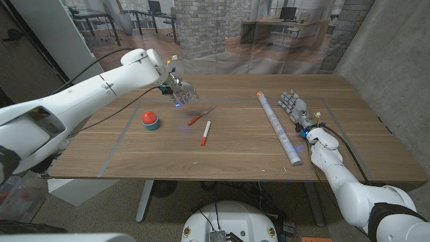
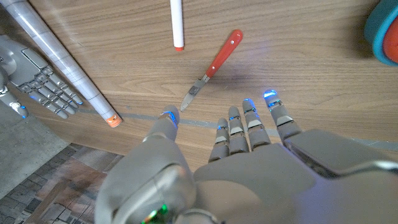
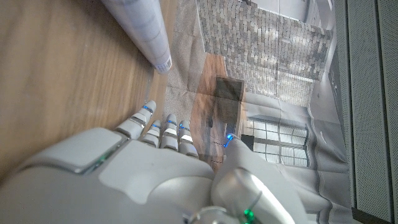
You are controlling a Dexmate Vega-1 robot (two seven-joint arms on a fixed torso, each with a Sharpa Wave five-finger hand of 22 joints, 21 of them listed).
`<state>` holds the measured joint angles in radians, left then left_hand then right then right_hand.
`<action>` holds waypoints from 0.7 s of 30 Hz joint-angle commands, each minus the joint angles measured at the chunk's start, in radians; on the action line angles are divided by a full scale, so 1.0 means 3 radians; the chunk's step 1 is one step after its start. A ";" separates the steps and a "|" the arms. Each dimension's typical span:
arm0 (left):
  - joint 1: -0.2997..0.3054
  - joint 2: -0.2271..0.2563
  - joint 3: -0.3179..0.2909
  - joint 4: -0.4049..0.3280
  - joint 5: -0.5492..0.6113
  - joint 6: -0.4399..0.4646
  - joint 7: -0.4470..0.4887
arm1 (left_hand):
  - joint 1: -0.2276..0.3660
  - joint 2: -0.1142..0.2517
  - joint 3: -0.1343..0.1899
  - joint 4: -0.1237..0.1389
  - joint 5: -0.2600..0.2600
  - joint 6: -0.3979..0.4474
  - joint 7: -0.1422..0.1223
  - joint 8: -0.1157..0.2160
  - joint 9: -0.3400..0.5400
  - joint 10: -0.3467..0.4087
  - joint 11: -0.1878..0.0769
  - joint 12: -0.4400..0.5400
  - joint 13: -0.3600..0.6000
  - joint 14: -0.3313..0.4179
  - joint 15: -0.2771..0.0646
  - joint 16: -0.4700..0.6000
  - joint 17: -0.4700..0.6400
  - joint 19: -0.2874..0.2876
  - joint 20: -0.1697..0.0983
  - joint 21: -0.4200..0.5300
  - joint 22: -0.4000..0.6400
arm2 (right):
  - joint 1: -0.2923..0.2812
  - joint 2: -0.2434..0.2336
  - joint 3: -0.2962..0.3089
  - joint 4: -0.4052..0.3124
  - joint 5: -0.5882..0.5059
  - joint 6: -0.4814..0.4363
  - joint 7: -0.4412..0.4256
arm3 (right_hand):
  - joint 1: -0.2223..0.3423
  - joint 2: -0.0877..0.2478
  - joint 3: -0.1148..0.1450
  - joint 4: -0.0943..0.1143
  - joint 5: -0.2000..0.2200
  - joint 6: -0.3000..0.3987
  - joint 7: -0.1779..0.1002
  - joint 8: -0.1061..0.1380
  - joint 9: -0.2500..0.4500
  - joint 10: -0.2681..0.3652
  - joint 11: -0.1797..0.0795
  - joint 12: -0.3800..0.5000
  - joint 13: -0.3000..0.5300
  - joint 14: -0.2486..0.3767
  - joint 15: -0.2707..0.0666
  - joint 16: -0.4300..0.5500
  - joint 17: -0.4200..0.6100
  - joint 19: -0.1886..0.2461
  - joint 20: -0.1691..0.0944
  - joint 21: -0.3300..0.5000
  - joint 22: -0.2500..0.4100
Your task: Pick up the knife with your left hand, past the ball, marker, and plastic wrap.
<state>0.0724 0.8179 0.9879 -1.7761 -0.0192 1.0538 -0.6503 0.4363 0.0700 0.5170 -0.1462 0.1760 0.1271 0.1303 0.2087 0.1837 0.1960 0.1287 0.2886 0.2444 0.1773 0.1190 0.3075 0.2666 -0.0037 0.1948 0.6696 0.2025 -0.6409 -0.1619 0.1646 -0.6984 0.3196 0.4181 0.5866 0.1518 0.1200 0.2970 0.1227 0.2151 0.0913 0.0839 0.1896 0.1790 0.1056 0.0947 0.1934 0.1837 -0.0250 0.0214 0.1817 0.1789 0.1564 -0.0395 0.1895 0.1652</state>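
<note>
Small red-handled knife w/ a short steel blade (image 1: 199,116) lies flat on the wooden table (image 1: 235,151), about mid-table, blade tip toward 1 o'clock, handle toward 7 – nothing touching it. Left hand (image 1: 180,91) hovers above the table just at the knife's 10 o'clock, fingers (image 2: 249,121) spread and slightly curled, holding nothing; in the left wrist view the fingertips are near the blade (image 2: 191,94) but apart from it. Red-and-teal ball (image 1: 150,119) sits at 9 o'clock from the knife. White marker w/ orange cap (image 1: 205,133) lies near, at the knife's 5 o'clock. Long grey plastic-wrap roll (image 1: 279,127) lies well off at 3 o'clock. Right hand (image 1: 296,107) is just beside the roll's far side, fingers loosely apart, empty.
</note>
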 commanded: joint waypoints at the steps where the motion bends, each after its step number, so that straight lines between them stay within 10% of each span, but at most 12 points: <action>1: -0.0454 -0.0231 0.0421 0.0470 0.0063 0.0049 -0.0428 | 0.0027 0.0022 -0.0019 -0.0007 -0.0002 0.0049 0.0195 0.0016 0.0012 0.0027 0.0002 0.0026 0.0015 0.0032 -0.0002 0.0030 0.0015 0.0032 0.0006 0.0022 0.0013 | 0.0386 -0.0012 0.0155 0.0717 -0.0117 0.0236 0.0226 | -0.0004 -0.0019 0.0002 -0.0013 0.0009 0.0033 0.0001 0.0015 0.0013 0.0033 -0.0008 0.0022 0.0012 0.0013 -0.0002 0.0023 0.0007 0.0020 -0.0016 0.0015 0.0017; 21: -0.1049 -0.0764 0.1051 0.1511 0.0248 -0.0238 -0.1195 | 0.0059 0.0020 -0.0060 -0.0020 -0.0005 0.0057 0.0203 -0.0011 0.0012 0.0031 0.0004 0.0042 0.0036 0.0021 0.0018 0.0058 0.0046 0.0026 0.0009 0.0019 0.0019 | 0.0543 0.0031 0.0537 0.1032 -0.0399 0.0253 0.0257 | -0.0014 -0.0036 -0.0007 -0.0016 0.0010 0.0042 0.0004 0.0014 0.0013 0.0049 -0.0004 0.0023 0.0013 0.0025 0.0000 0.0024 0.0007 0.0026 -0.0014 0.0015 0.0017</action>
<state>-0.1434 0.6759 1.1922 -1.4810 0.0156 1.0236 -0.8957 0.4415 0.0752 0.5026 -0.1520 0.1760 0.1343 0.1338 0.2087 0.1836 0.1979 0.1304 0.2932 0.2535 0.1799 0.1217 0.3151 0.2768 -0.0038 0.1948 0.6696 0.2023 -0.4974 -0.1618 0.2677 -0.4350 0.2424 0.4893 0.6561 0.1478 0.1160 0.2941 0.1200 0.2151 0.0912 0.0839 0.1896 0.1790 0.1108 0.0894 0.1934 0.1837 -0.0212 0.0176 0.1817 0.1789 0.1563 -0.0394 0.1894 0.1652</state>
